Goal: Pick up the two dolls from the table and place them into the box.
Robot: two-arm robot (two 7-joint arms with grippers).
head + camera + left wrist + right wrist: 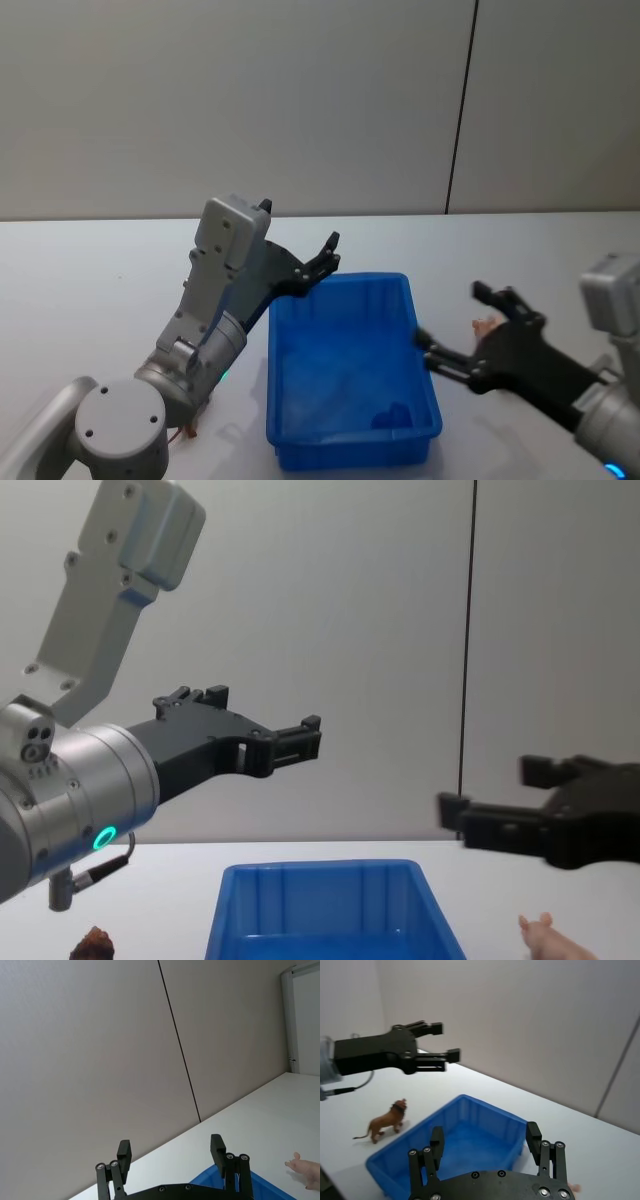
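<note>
You have a bright blue bin point(350, 452) of moulded plastic, smooth with a slight sheen and ribbed on its inner walls. The white tabletop point(80, 290) looks smooth and matt. The 2 grippers, left gripper point(332, 252) and right gripper point(450, 314), are matt black; you cannot tell coated metal from hard plastic. Small bright metal screw heads point(543, 1143) dot the finger joints. The left arm's round wrist casing point(70, 790) has a satin silver-grey finish, and the housing point(110, 590) above it is pale grey and matt. The lion figure point(385, 1122) looks like hard tan plastic, and the pink pig figure point(555, 942) has a smooth, dull skin. The wall panels point(250, 100) are flat matt grey.
</note>
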